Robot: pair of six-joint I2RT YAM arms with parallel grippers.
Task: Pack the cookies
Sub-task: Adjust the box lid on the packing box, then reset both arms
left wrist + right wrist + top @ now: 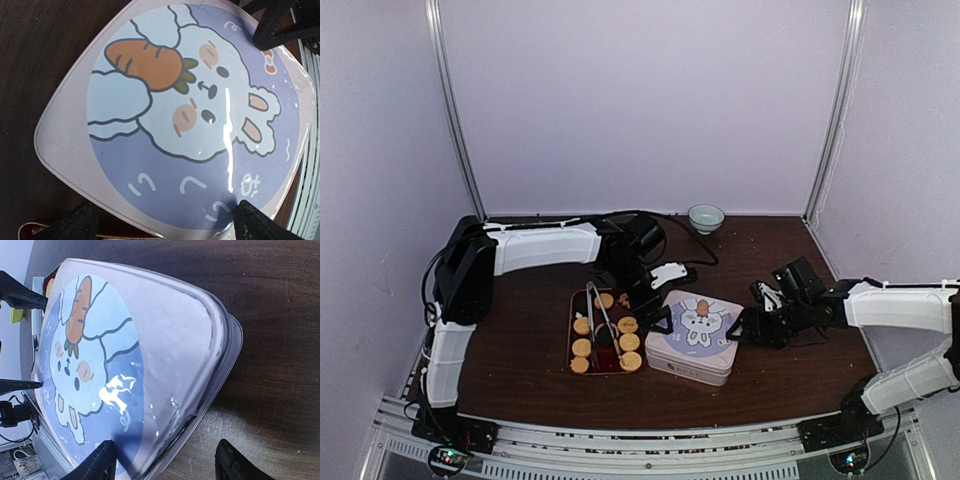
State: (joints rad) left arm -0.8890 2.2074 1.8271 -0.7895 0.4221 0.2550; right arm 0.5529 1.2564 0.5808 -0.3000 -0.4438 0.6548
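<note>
dark wooden bench [520, 350] carries a red tray [574, 330] of cookies [581, 347] and tongs [600, 318] beside the lidded rabbit tin [693, 338]; left jaws [660, 318] and right jaws [748, 325], both spread wide and gripping nothing, flank it, seemingly poised at the lid, a cup [706, 217] behind.

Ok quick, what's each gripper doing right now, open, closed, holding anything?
Left gripper: open, fingers spread at the cookie tin's lid, holding nothing.
Right gripper: open at the tin's edge, holding nothing.

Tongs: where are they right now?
In the top external view the tongs lie on the cookie tray left of the bunny tin, between the cookie columns; neither pincer holds them.
</note>
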